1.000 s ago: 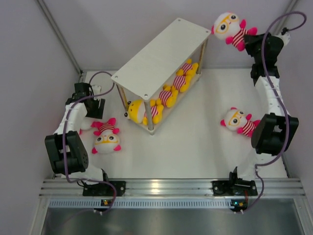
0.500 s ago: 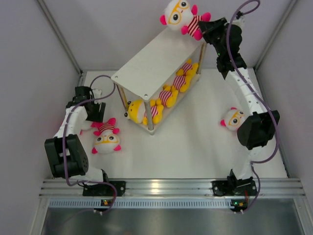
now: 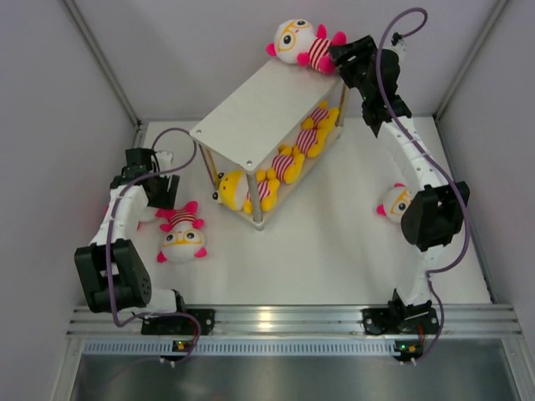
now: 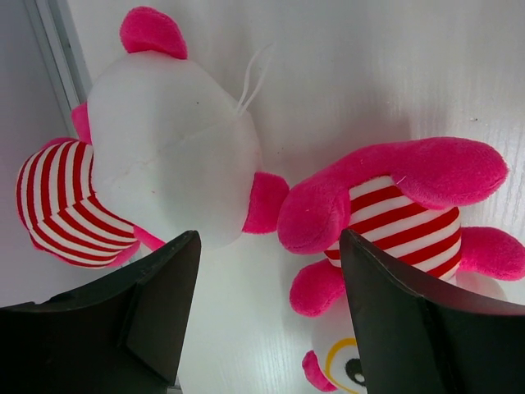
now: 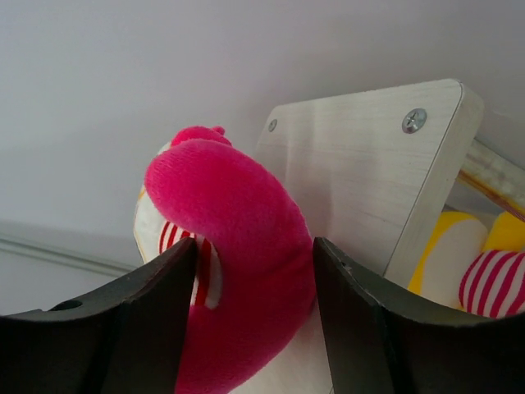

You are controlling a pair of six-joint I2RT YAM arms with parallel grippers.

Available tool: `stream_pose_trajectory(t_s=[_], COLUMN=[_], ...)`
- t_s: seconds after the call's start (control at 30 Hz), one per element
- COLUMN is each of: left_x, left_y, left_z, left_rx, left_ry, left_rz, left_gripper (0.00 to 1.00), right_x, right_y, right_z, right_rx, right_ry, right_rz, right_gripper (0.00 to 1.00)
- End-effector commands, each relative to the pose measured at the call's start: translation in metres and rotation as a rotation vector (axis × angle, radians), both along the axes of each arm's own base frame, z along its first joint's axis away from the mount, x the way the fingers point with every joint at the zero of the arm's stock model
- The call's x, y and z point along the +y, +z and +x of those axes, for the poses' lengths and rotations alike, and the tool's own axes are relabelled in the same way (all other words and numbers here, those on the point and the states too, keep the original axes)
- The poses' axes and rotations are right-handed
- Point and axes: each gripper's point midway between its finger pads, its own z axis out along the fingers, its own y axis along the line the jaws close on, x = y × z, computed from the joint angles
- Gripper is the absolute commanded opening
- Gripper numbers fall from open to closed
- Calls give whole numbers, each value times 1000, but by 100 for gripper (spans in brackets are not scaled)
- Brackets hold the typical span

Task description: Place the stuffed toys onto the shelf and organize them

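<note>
A white-headed stuffed toy (image 3: 297,42) with pink limbs lies on the far end of the shelf's top board (image 3: 259,104). My right gripper (image 3: 338,57) is at its feet. In the right wrist view that gripper (image 5: 254,320) is open, with the toy's pink limb (image 5: 238,238) loose between the fingers. Yellow stuffed toys (image 3: 288,159) lie in a row on the lower tier. My left gripper (image 3: 159,190) hangs open over the table, between a toy seen from behind (image 4: 172,156) and a pink-limbed one (image 4: 402,213), holding nothing.
Another white-headed toy (image 3: 394,203) lies on the table at the right, half hidden by the right arm's elbow. The shelf stands diagonally at the table's back. Grey walls close in on both sides and behind.
The right arm swung left from the back right corner with the toy, set it on the shelf's top board, and its jaws parted. The left arm barely shifted.
</note>
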Motion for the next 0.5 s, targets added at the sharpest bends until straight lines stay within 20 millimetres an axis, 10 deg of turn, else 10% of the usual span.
stream_pose_trajectory(t_s=[0.0,0.47], left_x=[4,58], left_y=[9,24], left_z=[-5,3], left_rx=[-25,-28], left_ry=[1,155], left_rz=[31,138], left_gripper=[75,75], right_x=[2,-2], right_y=[35,72], right_z=[-23,-84], right_rx=[-74,-226], right_ry=[31,100], right_rz=[-19,-138], right_gripper=[60,68])
